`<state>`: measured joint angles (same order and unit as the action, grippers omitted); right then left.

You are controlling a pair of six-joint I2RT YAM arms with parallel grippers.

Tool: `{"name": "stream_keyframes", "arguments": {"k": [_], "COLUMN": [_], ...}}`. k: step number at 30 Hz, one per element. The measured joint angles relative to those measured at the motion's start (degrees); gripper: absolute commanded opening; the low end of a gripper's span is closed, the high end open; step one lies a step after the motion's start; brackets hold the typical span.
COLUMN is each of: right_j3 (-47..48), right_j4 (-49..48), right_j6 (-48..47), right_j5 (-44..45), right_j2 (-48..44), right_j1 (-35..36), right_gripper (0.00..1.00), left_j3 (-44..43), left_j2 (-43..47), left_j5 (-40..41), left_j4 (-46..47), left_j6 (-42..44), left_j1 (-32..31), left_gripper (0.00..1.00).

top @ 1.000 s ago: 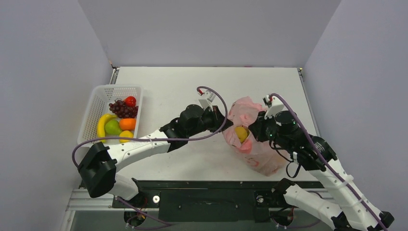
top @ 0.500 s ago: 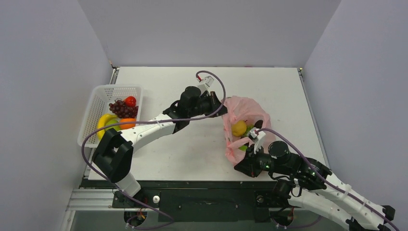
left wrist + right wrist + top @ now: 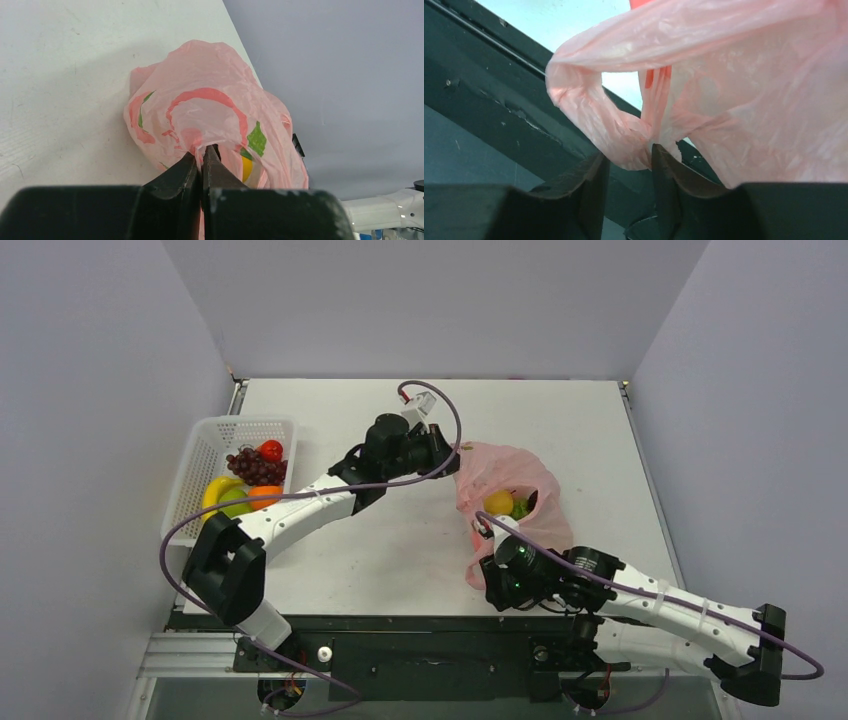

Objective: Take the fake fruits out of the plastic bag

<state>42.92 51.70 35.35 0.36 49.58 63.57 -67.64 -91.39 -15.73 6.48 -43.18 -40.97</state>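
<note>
Top external view: the plastic bag [image 3: 505, 465] lies on the white table [image 3: 350, 410], right of centre. Its mouth is open, with a yellow lemon [image 3: 498, 503] and a green lime [image 3: 520, 507] inside. The left gripper [image 3: 202, 150] is clamped on the bag's far rim, on film printed with red loops and green leaf shapes. The right gripper [image 3: 628, 152] has its jaws narrowly parted, a bunched handle between them at the near table edge. Other fake fruits [image 3: 255, 468] sit in the white mesh basket [image 3: 215, 425].

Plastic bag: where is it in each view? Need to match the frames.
Top external: plastic bag right of centre, on the white table.
Left wrist: bag mid-frame, table at left.
Right wrist: bag across the top and right; table top left.
Shared landmark: the table.
</note>
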Motion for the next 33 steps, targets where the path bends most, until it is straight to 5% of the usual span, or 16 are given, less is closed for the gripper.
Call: {"name": "stream_keyframes", "arguments": {"k": [4,17,23,33], "right_j3": [3.72,16.96,20.81,21.79], "right_j4": [3.17,8.7,11.56,7.89], "right_j6": [0.59,3.72,7.17,6.91], "right_j5": [2.84,18.69,29.2,28.35], "right_j2": [-2.4,-9.11,-5.33,5.79], "right_j1": [0.28,-0.98,-8.94,-11.34], "right_gripper": [0.62,0.87,0.91,0.9], "left_j3": [0.31,6.08,8.98,20.87], "left_j2": [0.74,7.45,13.2,27.23], "left_j5": [0.04,0.02,0.0,-0.87], "left_j4": [0.68,0.98,0.0,-1.97], "left_j6": [0.2,1.53,2.38,1.25], "left_j1": [0.55,0.96,0.96,-3.48], "left_gripper": [0.11,0.52,0.58,0.71]}}
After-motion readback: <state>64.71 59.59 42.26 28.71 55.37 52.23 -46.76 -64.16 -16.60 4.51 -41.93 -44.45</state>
